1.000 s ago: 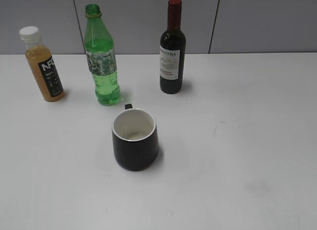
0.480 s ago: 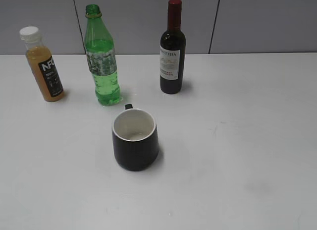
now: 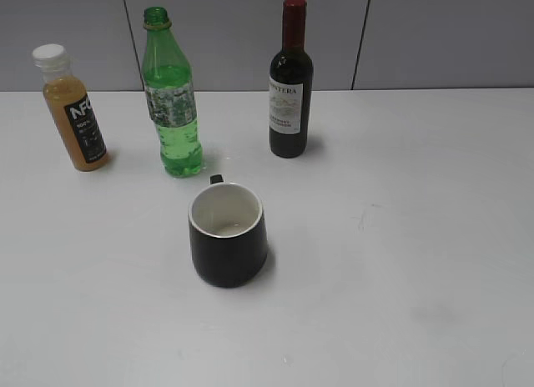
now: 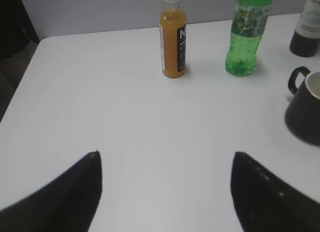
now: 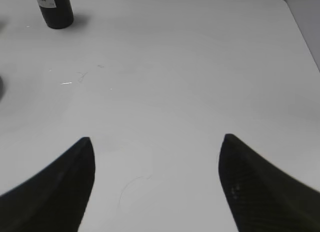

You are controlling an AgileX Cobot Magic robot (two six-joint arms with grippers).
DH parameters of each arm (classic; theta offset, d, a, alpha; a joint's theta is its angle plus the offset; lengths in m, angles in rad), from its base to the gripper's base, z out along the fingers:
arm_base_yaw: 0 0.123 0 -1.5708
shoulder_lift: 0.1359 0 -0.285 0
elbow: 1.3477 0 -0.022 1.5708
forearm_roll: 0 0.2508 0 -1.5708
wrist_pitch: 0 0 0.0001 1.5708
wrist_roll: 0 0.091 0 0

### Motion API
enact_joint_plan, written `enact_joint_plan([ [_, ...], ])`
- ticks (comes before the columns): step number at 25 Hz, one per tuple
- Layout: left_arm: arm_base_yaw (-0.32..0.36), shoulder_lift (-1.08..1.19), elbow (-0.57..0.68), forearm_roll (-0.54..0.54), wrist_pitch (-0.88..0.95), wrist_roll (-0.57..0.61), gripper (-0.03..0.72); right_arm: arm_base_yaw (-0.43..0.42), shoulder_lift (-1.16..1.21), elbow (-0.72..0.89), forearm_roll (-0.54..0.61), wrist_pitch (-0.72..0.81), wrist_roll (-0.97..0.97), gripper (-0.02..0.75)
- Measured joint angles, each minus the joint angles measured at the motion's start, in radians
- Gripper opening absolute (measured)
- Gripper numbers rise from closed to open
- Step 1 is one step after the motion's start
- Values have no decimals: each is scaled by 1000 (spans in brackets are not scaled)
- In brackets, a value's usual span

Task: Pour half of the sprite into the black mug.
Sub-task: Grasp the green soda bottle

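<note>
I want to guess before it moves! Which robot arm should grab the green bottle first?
Probably the left. The sprite stands left of the black mug, and the left gripper, open, sees it ahead. The right gripper, also open, faces only the wine bottle side.

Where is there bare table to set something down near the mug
Free: the white table right of the black mug and in front of the wine bottle; also the near-left area. Crowded: the back row, where the orange juice bottle and sprite stand close.

R gripper (image 5: pixel 156 142) hung w/ jaws spread wide over bare white table (image 5: pixel 190 67); dark wine bottle (image 5: pixel 54 9) base at top left.
</note>
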Motion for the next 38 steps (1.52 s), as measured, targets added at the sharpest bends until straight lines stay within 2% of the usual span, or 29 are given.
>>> enact_joint_plan([
  [5, 0, 17, -4, -60, -130, 23, 660, 0, 0, 0, 1, -1, 0, 582],
  [11, 0, 149, -4, -120, -303, 94, 642, 0, 0, 0, 1, -1, 0, 582],
  [20, -1, 449, -4, -329, -648, 321, 609, 0, 0, 0, 1, -1, 0, 582],
  [26, -5, 639, -4, -348, -804, 387, 595, 0, 0, 0, 1, -1, 0, 581],
  [30, -55, 737, -4, -349, -972, 393, 593, 0, 0, 0, 1, -1, 0, 581],
  [35, -199, 864, 40, -346, -1233, 393, 593, 0, 0, 0, 1, -1, 0, 581],
  [38, -279, 965, 60, -336, -1331, 389, 593, 0, 0, 0, 2, -1, 0, 581],
])
